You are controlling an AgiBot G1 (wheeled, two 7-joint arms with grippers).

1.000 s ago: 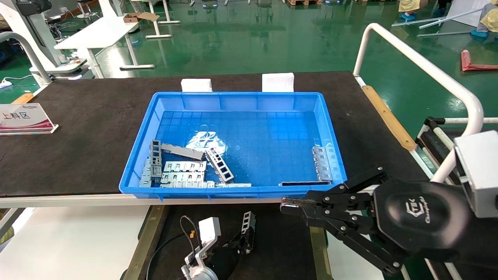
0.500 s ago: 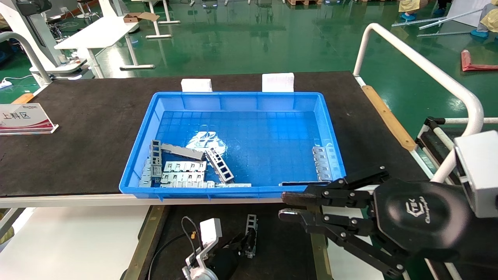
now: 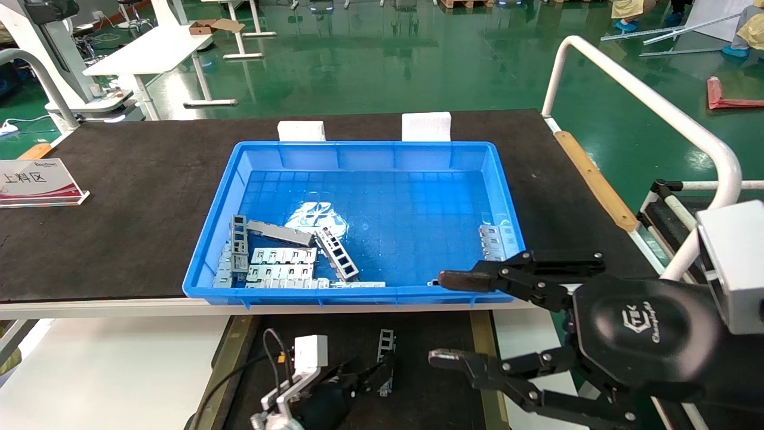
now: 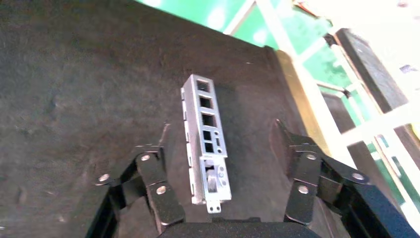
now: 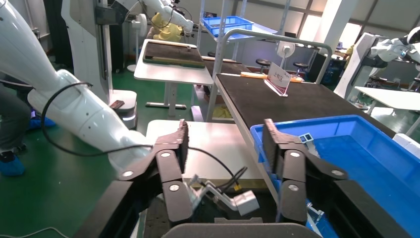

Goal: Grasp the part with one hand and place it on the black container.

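The part [image 4: 205, 134], a slim silver ladder-like strip, lies flat on the matte floor of the black container [image 4: 74, 99]. It lies between the spread fingers of my left gripper [image 4: 221, 128], which is open and not touching it. In the head view the part [image 3: 386, 357] lies on the container floor [image 3: 436, 334] below the table's front edge, just ahead of the left gripper [image 3: 367, 380]. My right gripper [image 3: 440, 318] hangs wide open and empty over the container's right rail, near the bin's front right corner.
A blue plastic bin [image 3: 370, 146] on the black tabletop mat holds several grey metal parts [image 3: 280, 257] at its front left and one [image 3: 492, 239] at the right. The container's tan-brass rails [image 3: 224, 358] run along its sides. A white handrail [image 3: 650, 101] stands at right.
My left gripper has set the part flat on the container floor, opened and drawn back a little. My right gripper has gone from shut to wide open.
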